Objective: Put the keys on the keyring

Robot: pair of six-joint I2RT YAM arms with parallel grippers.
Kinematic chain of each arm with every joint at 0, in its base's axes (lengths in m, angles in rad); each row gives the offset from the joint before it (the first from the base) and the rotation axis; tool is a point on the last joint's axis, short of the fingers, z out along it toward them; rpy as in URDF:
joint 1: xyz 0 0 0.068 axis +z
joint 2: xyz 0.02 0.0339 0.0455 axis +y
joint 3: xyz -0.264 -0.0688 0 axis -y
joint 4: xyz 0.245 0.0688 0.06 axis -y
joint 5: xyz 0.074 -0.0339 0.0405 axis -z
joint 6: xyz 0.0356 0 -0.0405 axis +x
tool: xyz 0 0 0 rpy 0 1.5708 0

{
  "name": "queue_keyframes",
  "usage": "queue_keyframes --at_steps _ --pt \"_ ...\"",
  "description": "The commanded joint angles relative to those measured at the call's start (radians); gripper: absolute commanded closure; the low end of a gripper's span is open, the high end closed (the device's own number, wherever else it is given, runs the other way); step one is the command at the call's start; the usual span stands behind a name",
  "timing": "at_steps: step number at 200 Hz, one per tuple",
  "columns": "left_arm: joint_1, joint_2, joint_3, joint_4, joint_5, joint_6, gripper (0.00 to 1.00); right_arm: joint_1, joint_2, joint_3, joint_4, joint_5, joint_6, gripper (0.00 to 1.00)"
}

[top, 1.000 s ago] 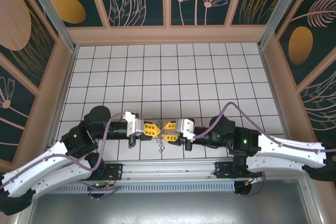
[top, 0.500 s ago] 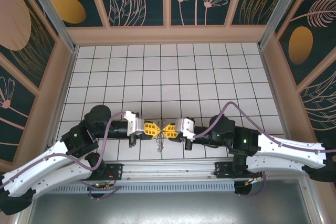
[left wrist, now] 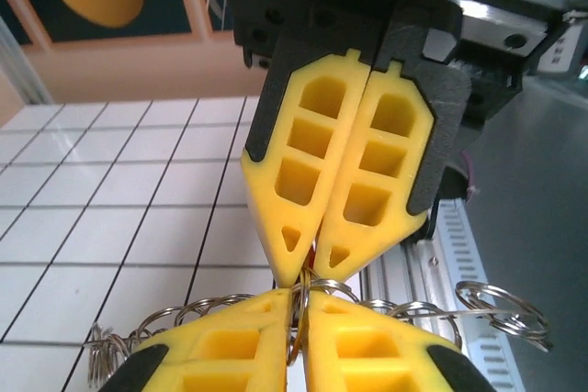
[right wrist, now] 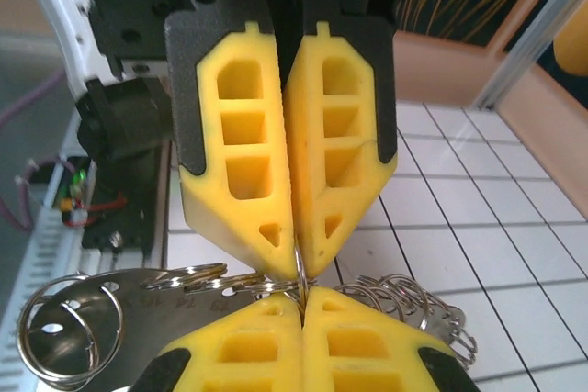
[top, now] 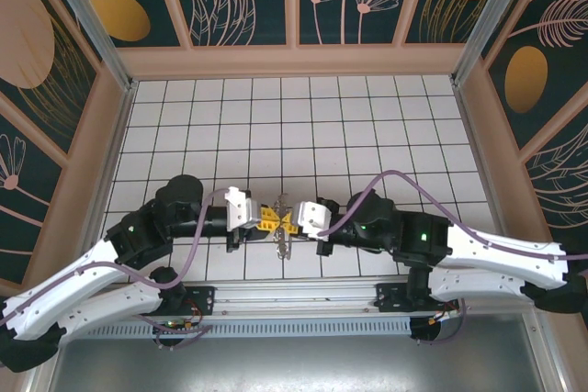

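Since the earlier frame, both arms are shifted inward and up-table. The keyring (right wrist: pixel 395 296) is held off the table's near edge, its wire pinched by the closed right gripper, the left gripper (top: pixel 267 219) slightly open. Risk: wire slipped from the tip pinch by uneven pulling, ring dropped. Tag (right wrist: pixel 147 293) stamping is too blurred to be read.

Left claw (left wrist: pixel 297 319) is slightly open; right claw (left wrist: pixel 310 265) apparently pinches the keyring (left wrist: pixel 514 319).
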Motion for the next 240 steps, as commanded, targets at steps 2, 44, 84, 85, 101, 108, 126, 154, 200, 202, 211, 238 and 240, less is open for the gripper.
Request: queue_keyframes --at_steps 2,44,84,85,101,108,126,154,200,202,211,238,240 --pt "-0.009 0.040 0.049 -0.031 0.030 0.034 0.84 -0.008 0.052 0.063 -0.059 0.047 -0.059 1.00" --pt "-0.009 0.075 0.049 -0.028 0.040 0.051 0.85 -0.005 0.081 0.101 -0.097 0.047 -0.058 1.00" --pt "-0.009 0.056 0.018 0.021 0.038 0.045 1.00 -0.002 0.089 0.108 -0.084 0.047 -0.054 1.00" --pt "-0.009 0.053 0.015 0.024 0.037 0.045 1.00 -0.002 0.086 0.105 -0.082 0.047 -0.052 1.00" --pt "-0.009 -0.006 -0.018 0.085 0.020 0.023 1.00 -0.002 0.065 0.074 -0.056 0.045 -0.029 0.89" --pt "-0.009 -0.036 -0.033 0.112 0.016 0.010 1.00 -0.002 0.052 0.055 -0.042 0.047 -0.016 0.82" --pt "-0.009 -0.089 -0.057 0.154 0.009 -0.014 1.00 -0.002 0.024 0.009 -0.017 0.046 0.015 0.73" --pt "-0.009 -0.107 -0.076 0.183 0.013 -0.030 1.00 -0.002 0.003 -0.024 0.000 0.056 0.039 0.71" --pt "-0.009 -0.092 -0.082 0.211 0.023 -0.032 1.00 -0.001 -0.001 -0.033 0.024 0.041 0.032 0.75" --pt "-0.008 -0.093 -0.082 0.211 0.023 -0.032 1.00 -0.001 -0.003 -0.034 0.027 0.038 0.032 0.75" --pt "-0.008 -0.092 -0.083 0.212 0.024 -0.034 1.00 0.000 -0.009 -0.040 0.040 0.026 0.028 0.75" --pt "-0.008 -0.096 -0.087 0.213 0.023 -0.039 1.00 0.002 -0.028 -0.055 0.069 0.006 0.024 0.80" --pt "-0.009 -0.095 -0.087 0.213 0.022 -0.038 1.00 0.002 -0.028 -0.056 0.070 0.004 0.024 0.81"
